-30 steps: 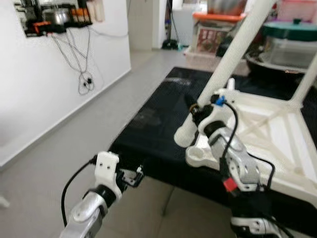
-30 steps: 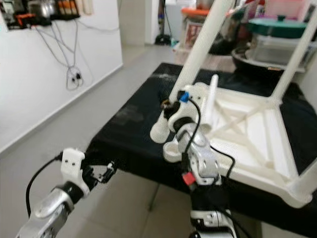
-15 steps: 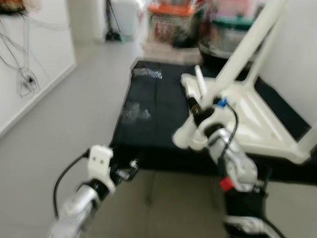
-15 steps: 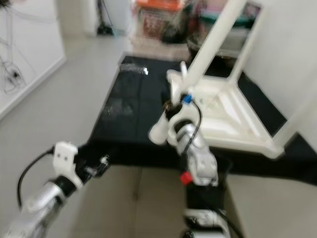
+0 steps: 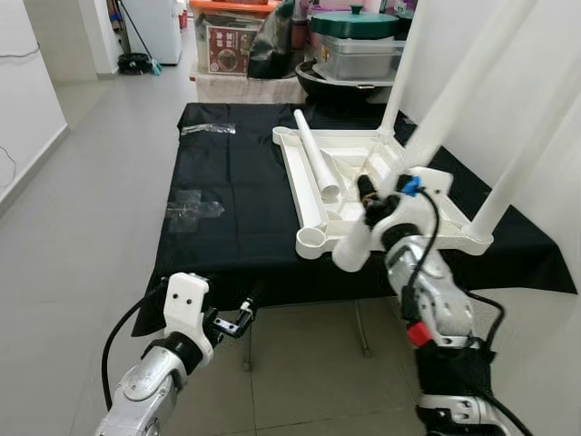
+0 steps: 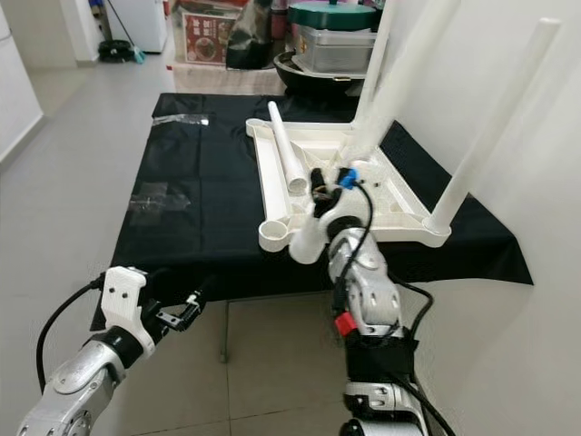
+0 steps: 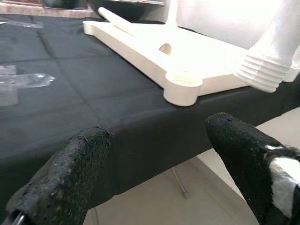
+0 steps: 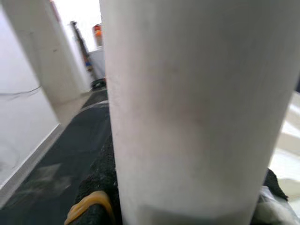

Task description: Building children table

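Where right claw [image 5: 369,195] grips leg [image 8: 197,108], close-up

The left half of the black cloth [image 5: 238,195] lies open apart from flat clear plastic wrappers [image 5: 193,207], so a gripper could pass over it freely. On the robot's right the upturned white tabletop [image 5: 309,186] blocks the way, with a loose white leg [image 5: 314,163] lying in it and two upright legs [image 5: 510,163] rising from its far and right corners. The white wall [image 6: 508,82] closes off the right side. Boxes and pots [image 5: 354,41] crowd the far end.
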`<state>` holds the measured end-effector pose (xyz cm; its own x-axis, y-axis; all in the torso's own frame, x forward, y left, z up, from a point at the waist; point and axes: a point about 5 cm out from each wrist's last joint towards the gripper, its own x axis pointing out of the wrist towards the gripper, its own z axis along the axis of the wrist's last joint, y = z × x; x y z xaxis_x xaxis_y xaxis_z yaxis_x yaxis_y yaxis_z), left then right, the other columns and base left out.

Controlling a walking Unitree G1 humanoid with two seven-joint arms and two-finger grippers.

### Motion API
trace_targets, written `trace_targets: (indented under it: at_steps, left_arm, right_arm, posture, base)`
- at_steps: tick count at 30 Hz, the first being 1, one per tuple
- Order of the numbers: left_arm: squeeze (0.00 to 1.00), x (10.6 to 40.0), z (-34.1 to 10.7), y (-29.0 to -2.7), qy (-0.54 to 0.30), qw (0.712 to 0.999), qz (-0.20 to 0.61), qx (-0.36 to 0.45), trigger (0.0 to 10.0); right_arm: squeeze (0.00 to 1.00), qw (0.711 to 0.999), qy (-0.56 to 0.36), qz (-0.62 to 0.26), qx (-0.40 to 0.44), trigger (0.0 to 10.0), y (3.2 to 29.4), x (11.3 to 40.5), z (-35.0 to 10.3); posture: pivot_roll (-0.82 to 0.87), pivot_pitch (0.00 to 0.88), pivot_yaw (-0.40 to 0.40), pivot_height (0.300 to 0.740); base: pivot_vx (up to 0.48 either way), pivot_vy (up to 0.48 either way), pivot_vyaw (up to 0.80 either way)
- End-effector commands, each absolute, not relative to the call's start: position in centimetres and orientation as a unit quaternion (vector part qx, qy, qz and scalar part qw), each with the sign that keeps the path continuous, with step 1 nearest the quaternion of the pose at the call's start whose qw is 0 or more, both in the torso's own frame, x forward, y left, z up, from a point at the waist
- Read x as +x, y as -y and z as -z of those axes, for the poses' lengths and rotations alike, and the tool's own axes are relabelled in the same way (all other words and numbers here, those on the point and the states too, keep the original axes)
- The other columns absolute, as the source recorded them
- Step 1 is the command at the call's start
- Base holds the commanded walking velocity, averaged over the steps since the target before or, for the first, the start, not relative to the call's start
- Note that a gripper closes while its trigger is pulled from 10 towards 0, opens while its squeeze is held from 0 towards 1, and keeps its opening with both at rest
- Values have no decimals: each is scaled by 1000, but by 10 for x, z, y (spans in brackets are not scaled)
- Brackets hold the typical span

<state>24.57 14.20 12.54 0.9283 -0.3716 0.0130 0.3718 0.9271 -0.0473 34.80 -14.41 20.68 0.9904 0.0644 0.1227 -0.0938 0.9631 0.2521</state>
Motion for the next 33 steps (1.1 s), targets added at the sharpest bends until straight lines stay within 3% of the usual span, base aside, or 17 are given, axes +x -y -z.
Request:
trace_targets:
  at_steps: [1,3,4,8,24,33]
  left_arm:
    - [0,248,-126,-142,6,982,186,-24,10000]
    - [0,248,-126,-142,6,982,186,-24,10000]
    - [0,249,-126,-143,3,983,183,-33,10000]
    - [0,249,-127,-142,4,981,187,-42,10000]
    - [0,239,-129,-138,11,976,209,-51,10000]
    - [0,237,-130,-138,14,977,206,-48,10000]
  right_arm:
    - [0,990,66,-37,119,8392,145,349,-209]
    - [0,990,66,-37,119,8392,145,349,-209]
    - [0,990,66,-37,115,10000,145,348,-209]
    - [0,991,67,-38,111,10000,144,348,-208]
    - [0,991,86,-51,85,10000,142,348,-214]
    - [0,987,104,-91,78,10000,137,353,-224]
  posture:
    - [63,0,-97,740]
    - [63,0,-97,740]
    - [59,0,-93,740]
    - [58,0,-92,740]
    - [68,0,-98,740]
    - [79,0,-101,740]
  base:
    - [0,0,0]
    - [0,0,0]
    - [0,0,0]
    - [0,0,0]
    - [304,0,0]
    - [0,0,0]
